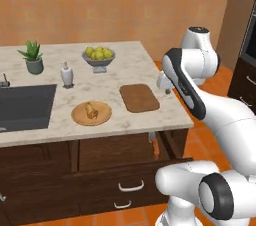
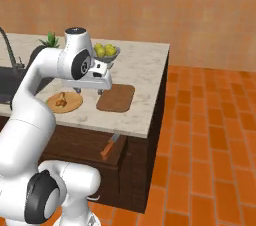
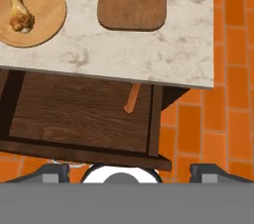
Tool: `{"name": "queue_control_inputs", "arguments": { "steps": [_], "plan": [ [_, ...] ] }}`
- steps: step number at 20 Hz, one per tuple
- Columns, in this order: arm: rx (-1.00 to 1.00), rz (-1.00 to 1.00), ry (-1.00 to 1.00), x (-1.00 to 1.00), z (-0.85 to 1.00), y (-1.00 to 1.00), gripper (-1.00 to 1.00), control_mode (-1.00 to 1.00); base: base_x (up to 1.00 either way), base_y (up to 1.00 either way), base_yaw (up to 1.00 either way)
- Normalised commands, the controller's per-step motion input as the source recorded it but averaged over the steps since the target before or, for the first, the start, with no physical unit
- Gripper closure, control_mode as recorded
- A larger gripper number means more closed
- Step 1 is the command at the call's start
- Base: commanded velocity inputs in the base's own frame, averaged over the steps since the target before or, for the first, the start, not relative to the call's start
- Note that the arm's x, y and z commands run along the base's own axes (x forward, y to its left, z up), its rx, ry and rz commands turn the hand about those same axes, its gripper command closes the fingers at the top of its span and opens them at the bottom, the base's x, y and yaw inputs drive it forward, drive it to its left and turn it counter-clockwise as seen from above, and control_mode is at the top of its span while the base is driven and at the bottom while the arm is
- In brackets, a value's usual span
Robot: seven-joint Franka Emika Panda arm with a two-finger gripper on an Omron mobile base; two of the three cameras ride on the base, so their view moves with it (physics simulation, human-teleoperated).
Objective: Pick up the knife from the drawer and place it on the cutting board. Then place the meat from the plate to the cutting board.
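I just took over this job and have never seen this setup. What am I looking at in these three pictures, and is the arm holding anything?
It is a white robot arm on a driving base at a kitchen counter. Two pictures look over the arm from behind, left and right; the third looks down from the hand. Its tool is open and holds nothing. On the marble counter lie a dark brown wooden cutting board and a round tan plate carrying a golden-brown piece of meat. Below the counter's edge, the dark wooden drawer stands pulled open, with the small orange-handled knife partly under the counter.
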Motion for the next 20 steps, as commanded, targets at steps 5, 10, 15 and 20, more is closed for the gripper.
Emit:
{"name": "queue_control_inputs", "arguments": {
  "steps": [5, 10, 15, 20],
  "plan": [
    [0.0, 0.0, 0.0, 0.0, 0.0, 0.0, -1.0, 1.0, 0.02, 0.14, 0.0],
    [0.0, 0.0, 0.0, 0.0, 0.0, 0.0, -1.0, 1.0, -0.12, 0.66, -0.05],
    [0.0, 0.0, 0.0, 0.0, 0.0, 0.0, -1.0, 1.0, 0.0, 0.67, -0.07],
    [0.0, 0.0, 0.0, 0.0, 0.0, 0.0, -1.0, 1.0, -0.2, 0.12, -0.01]
  ]
}}
